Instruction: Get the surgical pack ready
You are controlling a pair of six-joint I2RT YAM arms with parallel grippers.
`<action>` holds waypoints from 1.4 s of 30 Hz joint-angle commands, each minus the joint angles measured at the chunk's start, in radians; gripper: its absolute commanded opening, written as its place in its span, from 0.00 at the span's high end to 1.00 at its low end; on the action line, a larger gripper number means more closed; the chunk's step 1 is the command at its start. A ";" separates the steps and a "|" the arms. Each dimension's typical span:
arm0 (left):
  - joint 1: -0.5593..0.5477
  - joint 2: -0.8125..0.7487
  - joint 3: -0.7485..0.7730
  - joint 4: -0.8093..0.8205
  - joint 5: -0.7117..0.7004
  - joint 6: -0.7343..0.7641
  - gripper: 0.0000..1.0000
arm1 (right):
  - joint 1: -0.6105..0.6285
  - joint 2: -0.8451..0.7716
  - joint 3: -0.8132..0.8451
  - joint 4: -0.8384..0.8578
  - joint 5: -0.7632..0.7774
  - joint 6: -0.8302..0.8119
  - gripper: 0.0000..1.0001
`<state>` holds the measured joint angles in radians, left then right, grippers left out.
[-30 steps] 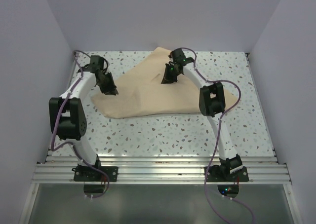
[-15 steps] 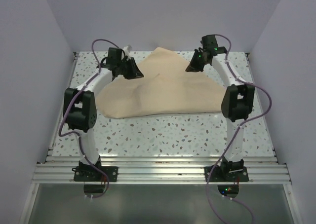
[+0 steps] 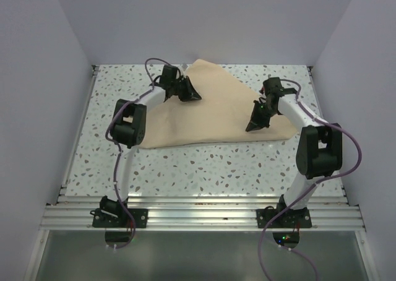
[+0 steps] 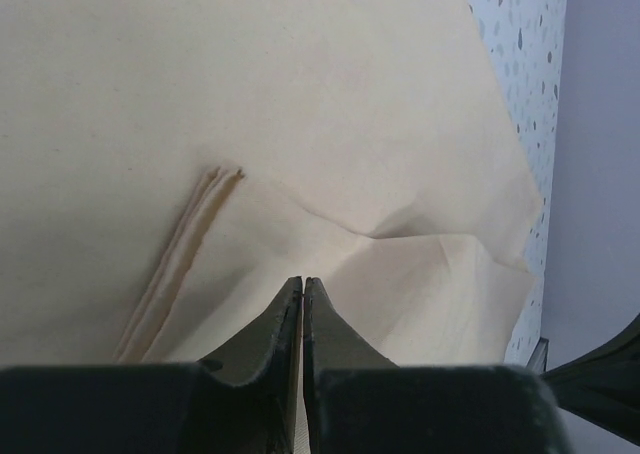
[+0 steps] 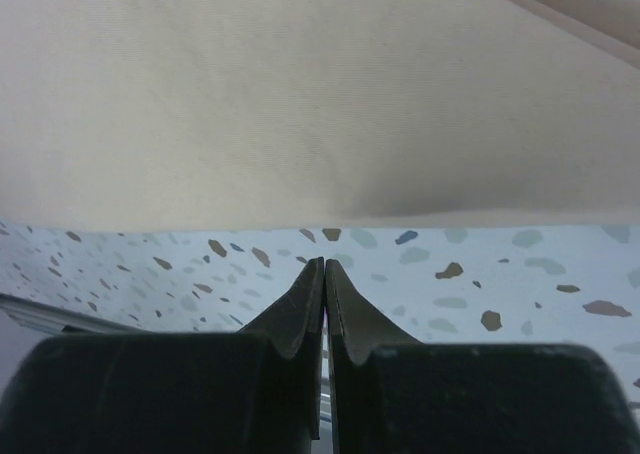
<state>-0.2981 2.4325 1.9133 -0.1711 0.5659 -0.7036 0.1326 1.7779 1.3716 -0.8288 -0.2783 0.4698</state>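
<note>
I'm judging the wrap well along: the beige cloth (image 3: 216, 111) is lying folded into a rough, creased triangle at the far middle of the table (image 3: 204, 163). Nothing else of the pack is showing, so I can't tell what it's covering. The left gripper (image 3: 195, 98) over its far fold and the right gripper (image 3: 250, 128) at its near right edge are both hanging clenched on nothing.

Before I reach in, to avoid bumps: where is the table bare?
Free: the near strip of table between the beige cloth and the metal rail; also the far-left corner. Crowded: over the cloth, around the left gripper and right gripper.
</note>
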 commanded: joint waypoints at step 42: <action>-0.019 0.155 0.158 -0.294 -0.058 -0.007 1.00 | -0.203 0.081 -0.158 0.181 -0.147 -0.048 0.99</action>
<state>-0.3325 2.5660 2.0979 -0.3569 0.5518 -0.7406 -0.0120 1.8336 1.2793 -0.6693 -0.4431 0.4290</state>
